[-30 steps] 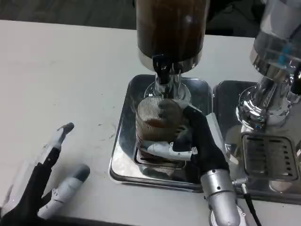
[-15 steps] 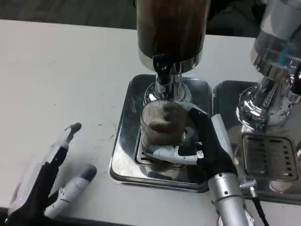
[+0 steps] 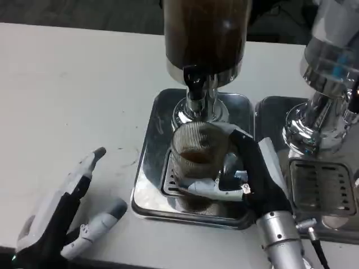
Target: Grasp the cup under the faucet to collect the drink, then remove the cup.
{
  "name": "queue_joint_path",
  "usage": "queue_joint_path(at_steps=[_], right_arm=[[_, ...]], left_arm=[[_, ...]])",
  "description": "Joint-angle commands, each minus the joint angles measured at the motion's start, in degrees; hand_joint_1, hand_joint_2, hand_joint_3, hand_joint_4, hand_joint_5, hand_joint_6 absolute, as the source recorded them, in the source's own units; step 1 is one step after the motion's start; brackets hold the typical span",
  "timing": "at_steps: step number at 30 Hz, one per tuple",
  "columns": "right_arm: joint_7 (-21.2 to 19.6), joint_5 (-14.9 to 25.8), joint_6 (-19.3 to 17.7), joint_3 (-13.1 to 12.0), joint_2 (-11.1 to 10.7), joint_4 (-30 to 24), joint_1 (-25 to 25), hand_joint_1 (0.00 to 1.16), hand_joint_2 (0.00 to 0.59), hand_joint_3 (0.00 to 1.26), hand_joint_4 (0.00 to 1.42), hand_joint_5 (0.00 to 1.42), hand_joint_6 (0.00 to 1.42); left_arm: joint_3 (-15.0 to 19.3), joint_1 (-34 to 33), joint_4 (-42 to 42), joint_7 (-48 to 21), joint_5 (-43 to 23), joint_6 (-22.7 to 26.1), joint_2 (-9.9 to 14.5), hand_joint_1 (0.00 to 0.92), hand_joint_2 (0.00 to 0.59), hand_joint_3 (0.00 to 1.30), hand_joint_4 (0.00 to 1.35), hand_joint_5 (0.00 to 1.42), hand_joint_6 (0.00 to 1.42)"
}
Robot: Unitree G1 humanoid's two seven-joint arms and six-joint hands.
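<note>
A ribbed clear cup [image 3: 194,150] with a little brown drink in it is held just above the drip grate of the steel tray [image 3: 152,147], just below the black faucet [image 3: 194,84] of the dark drink dispenser [image 3: 205,35]. My right hand [image 3: 247,174] grips the cup from the right, fingers wrapped across its front and back. My left hand [image 3: 61,216] hovers open above the white table at the lower left, fingers spread, apart from the tray.
A second dispenser [image 3: 328,67] with its own steel tray and grate [image 3: 322,193] stands close on the right of my right forearm. White table surface [image 3: 73,95] stretches left of the tray.
The cup and my right hand have shifted slightly right and away from the faucet. My left hand has moved a little right and forward above the table.
</note>
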Motion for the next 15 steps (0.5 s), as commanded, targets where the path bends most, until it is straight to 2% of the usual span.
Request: queue_joint_path(at_steps=[1, 6, 15], right_arm=[[0.63, 0.35, -0.33, -0.07, -0.38, -3.99, 0.90, 1.07, 0.132, 0.66, 0.73, 0.86, 1.26], [2.49, 1.33, 0.69, -0.63, -0.92, -6.79, 2.85, 1.07, 0.133, 0.66, 0.73, 0.86, 1.27], [4.60, 1.92, 1.66, -1.14, -1.74, -11.21, 5.15, 1.06, 0.140, 0.66, 0.73, 0.86, 1.27]], left_arm=[[-0.23, 2.15, -4.91, 1.13, 3.26, 3.75, 1.33, 0.000, 0.130, 0.00, 0.00, 0.00, 0.00], [-0.45, 4.99, -12.92, 1.11, 8.65, 10.51, 2.46, 0.000, 0.101, 0.00, 0.00, 0.00, 0.00], [-1.05, 8.54, -19.41, -0.22, 10.90, 16.64, 3.29, 0.000, 0.085, 0.00, 0.00, 0.00, 0.00]])
